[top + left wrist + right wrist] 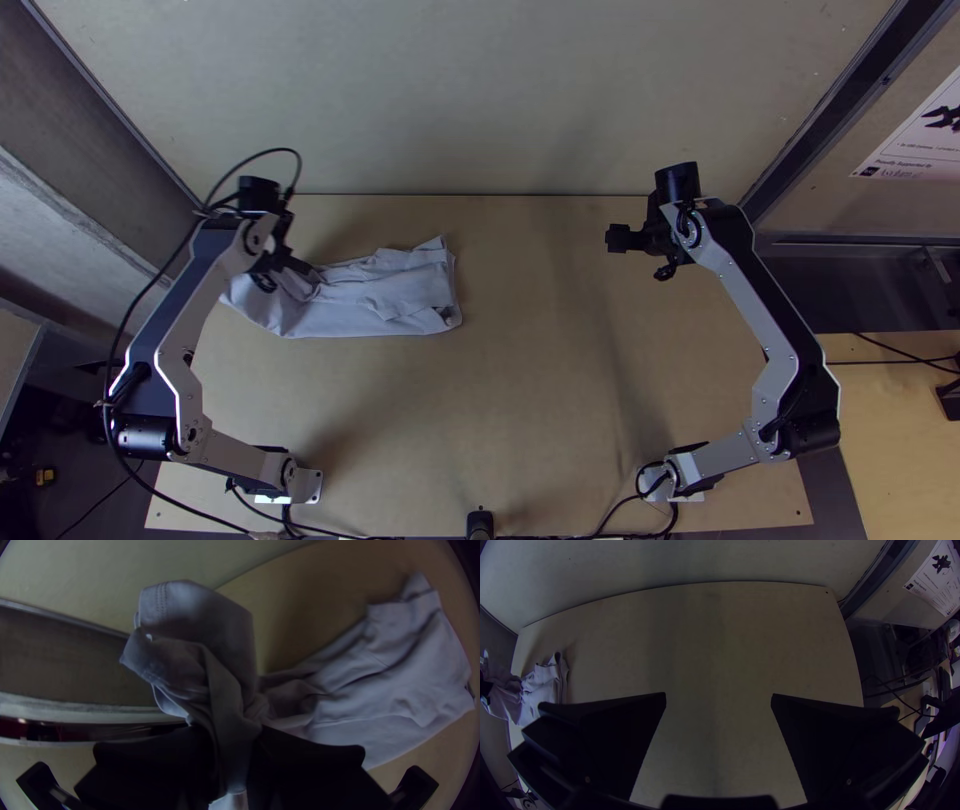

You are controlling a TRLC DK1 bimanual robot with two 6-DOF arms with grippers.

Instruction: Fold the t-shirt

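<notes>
Top view: the wooden table spans the middle; the t-shirt lies rumpled left of centre. The left gripper grasps a bunched part near the shirt's left end; the right gripper, upper right, well apart from it, has its fingers spread.

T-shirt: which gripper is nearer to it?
The left gripper, holding the t-shirt by a bunched part; the right gripper is open, well off to its right.
</notes>
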